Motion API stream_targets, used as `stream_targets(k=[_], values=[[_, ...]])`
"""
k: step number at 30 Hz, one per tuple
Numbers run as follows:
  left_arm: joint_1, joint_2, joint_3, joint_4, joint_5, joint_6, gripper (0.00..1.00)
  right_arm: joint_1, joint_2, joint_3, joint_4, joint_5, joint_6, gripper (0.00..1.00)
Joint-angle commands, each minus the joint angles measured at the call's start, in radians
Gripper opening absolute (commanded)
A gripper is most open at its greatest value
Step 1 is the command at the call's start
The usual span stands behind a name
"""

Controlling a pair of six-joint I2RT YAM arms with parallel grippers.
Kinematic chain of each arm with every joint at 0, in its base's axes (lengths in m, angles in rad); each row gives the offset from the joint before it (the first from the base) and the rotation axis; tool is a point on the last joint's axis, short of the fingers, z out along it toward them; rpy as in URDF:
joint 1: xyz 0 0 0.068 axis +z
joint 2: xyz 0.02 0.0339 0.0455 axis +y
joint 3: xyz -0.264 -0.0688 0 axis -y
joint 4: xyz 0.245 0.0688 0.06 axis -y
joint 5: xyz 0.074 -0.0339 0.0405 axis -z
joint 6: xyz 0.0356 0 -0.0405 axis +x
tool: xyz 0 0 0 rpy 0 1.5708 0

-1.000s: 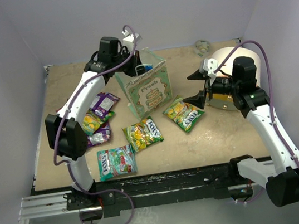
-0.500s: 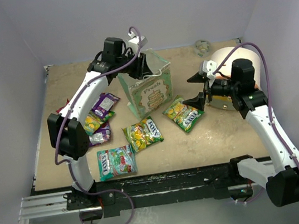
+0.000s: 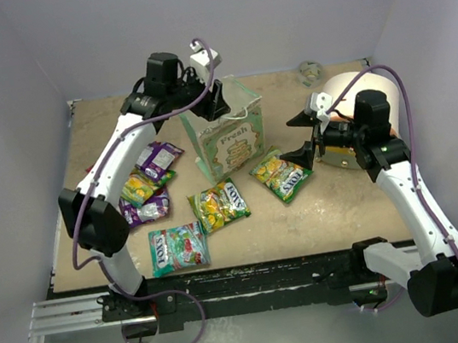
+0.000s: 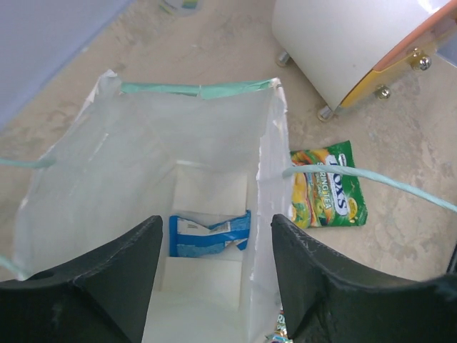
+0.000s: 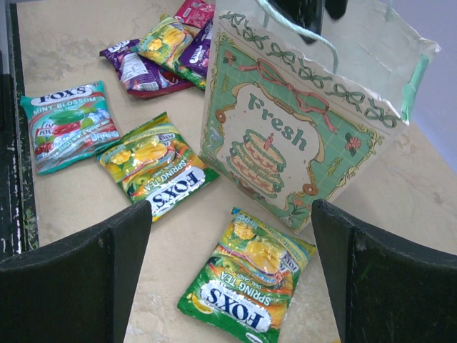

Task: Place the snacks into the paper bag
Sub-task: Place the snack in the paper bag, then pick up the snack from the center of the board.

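Note:
The mint-green paper bag [image 3: 229,141] stands upright mid-table, its "Fresh" cake panel [image 5: 300,136] facing the right wrist view. My left gripper [image 3: 217,100] hangs open over the bag's mouth, empty. A small blue-white snack [image 4: 209,236] lies on the bag's floor, below the left gripper [image 4: 216,221]. My right gripper [image 3: 294,136] is open and empty above a yellow-green snack [image 5: 246,286] right of the bag. Left of it lie another yellow-green packet [image 3: 219,205] and a teal-and-red one [image 3: 178,248]. Purple ones [image 3: 158,159] lie further left.
A large cream-and-orange cylinder [image 3: 347,124] lies on its side behind my right gripper. A small roll-like object [image 3: 310,70] sits at the back edge. Purple walls close the table on three sides.
The left gripper has opened over the bag and let go of the blue-white packet, which now lies inside. The left arm shifted slightly. The right arm has not moved.

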Motion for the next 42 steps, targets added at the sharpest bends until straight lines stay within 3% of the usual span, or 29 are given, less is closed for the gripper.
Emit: stream_targets(k=[1,7,10,15,21,25,32,42], values=[[0.002,-0.154,-0.057,0.081,-0.09,0.119,0.68,-0.005,0.001,0.004,0.037,-0.012,0.006,0.95],[0.001,-0.336,-0.217,0.163,-0.207,0.21,0.76,-0.005,0.008,0.003,0.037,-0.002,0.004,0.95],[0.002,-0.409,-0.251,0.144,-0.293,0.278,0.9,-0.005,0.014,0.004,0.037,0.004,0.002,0.95],[0.041,-0.501,-0.281,0.08,-0.414,0.285,0.96,-0.005,0.011,0.004,0.038,0.011,0.001,0.95],[0.302,-0.534,-0.291,-0.062,-0.242,0.201,0.97,-0.005,-0.003,0.008,0.034,-0.005,0.001,0.95],[0.498,-0.545,-0.36,-0.071,-0.164,0.173,0.97,-0.005,-0.009,0.016,0.027,-0.012,0.001,0.95],[0.791,-0.41,-0.43,-0.035,-0.042,0.171,0.96,-0.005,-0.02,0.021,0.034,-0.005,0.043,0.95],[0.812,-0.068,-0.419,0.102,-0.125,0.14,0.93,-0.005,-0.025,0.096,-0.026,0.011,0.016,0.94]])
